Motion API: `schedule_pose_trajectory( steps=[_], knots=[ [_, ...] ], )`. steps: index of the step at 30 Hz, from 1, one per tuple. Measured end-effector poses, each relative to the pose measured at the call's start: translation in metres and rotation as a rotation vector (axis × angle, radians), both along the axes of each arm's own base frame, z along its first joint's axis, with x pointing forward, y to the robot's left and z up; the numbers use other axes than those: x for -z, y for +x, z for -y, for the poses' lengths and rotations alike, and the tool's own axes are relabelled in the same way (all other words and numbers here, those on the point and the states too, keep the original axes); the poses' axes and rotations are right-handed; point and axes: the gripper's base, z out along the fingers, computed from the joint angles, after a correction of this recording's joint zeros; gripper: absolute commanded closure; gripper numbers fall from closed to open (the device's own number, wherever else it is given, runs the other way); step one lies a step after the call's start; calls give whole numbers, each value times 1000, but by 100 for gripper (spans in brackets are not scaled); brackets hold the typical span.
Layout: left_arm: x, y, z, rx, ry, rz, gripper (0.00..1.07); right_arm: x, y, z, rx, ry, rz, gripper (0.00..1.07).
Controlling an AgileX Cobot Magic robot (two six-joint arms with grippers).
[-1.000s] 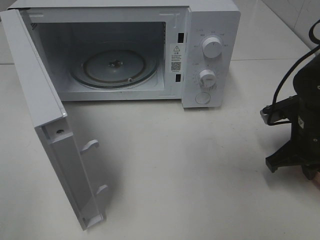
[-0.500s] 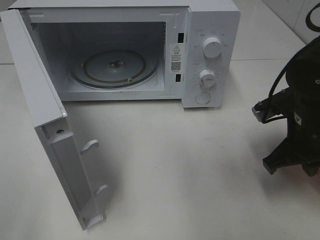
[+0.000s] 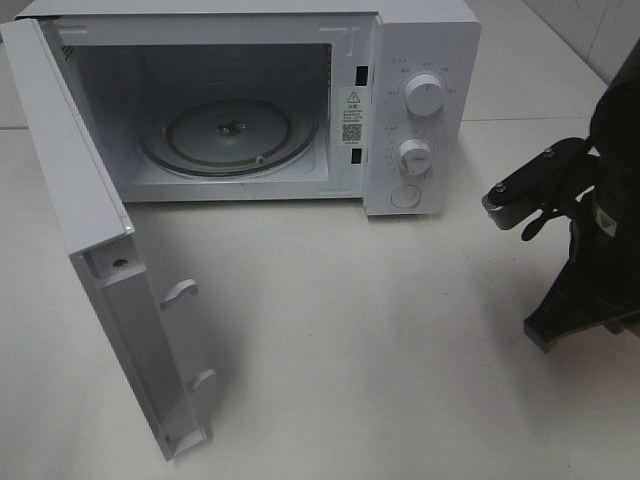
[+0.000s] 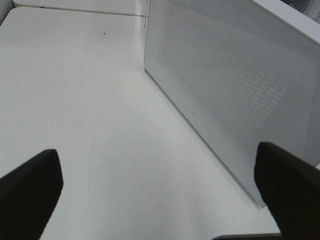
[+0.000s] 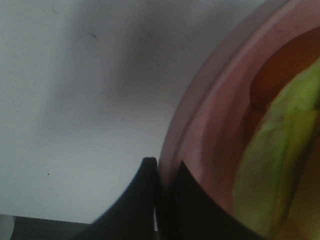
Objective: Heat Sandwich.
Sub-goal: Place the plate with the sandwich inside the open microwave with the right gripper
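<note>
White table (image 3: 400,330), right end effector (image 5: 157,167) shifted, gripping plate (image 5: 200,125)

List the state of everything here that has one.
Microwave door: wide open.
Turntable: bare.
Left gripper: jaws wide open, empty.
Right gripper: jaws shut on plate rim.
Plate: held at rim, carrying sandwich.
Sandwich: lying on plate.

Desk (image 3: 380,340): white, smooth, matte; faint seam toward far side.
Tiles (image 3: 605,30): pale, grey joints, beyond far right corner.
Light: even, soft shadows.
</note>
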Motion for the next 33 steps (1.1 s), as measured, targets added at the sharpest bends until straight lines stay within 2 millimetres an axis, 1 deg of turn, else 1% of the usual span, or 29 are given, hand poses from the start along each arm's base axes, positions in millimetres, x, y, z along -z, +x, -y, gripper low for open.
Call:
schedule_pose_trajectory(
  steps=[7,10,11,14,16,20,21,25,26,30,33],
  knots=[
    [0,0,0,3,-5,0,7,-18,-17,-11,-137,5,14,107],
    [0,0,0,3,-5,0,7,-21,-21,-14,-174,6,14,107],
    [0,0,0,3,-5,0,7,-21,-27,-14,-213,5,10,107],
    [0,0,0,3,-5,0,7,-20,-32,-13,-248,3,3,107],
    [0,0,0,3,-5,0,7,-18,-41,-12,-299,-5,-14,107],
    [0,0,0,3,-5,0,7,-17,-49,-11,-353,-7,-21,107],
    [0,0,0,3,-5,0,7,-17,-53,-10,-392,-5,-21,107],
    [0,0,0,3,-6,0,7,-18,-58,-10,-446,-7,-24,107],
    [0,0,0,3,-6,0,7,-19,-61,-10,-485,-11,-27,107],
    [0,0,0,3,-6,0,7,-21,-64,-10,-529,-13,-30,107],
    [0,0,0,3,-6,0,7,-23,-64,-11,-604,-14,-29,107]
  ],
)
